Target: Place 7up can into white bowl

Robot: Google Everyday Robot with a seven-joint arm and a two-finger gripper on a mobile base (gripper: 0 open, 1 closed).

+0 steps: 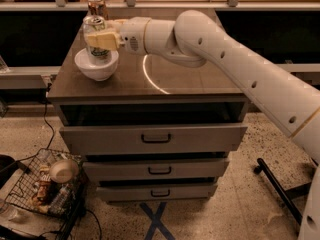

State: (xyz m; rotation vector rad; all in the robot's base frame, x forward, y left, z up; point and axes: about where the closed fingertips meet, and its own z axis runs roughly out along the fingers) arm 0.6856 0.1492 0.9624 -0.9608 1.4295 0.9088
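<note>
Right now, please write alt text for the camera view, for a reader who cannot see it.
The gripper is shut on the 7up can, holding it upright with its lower end inside the white bowl on a drawer cabinet. A brownish can stands behind it.
</note>
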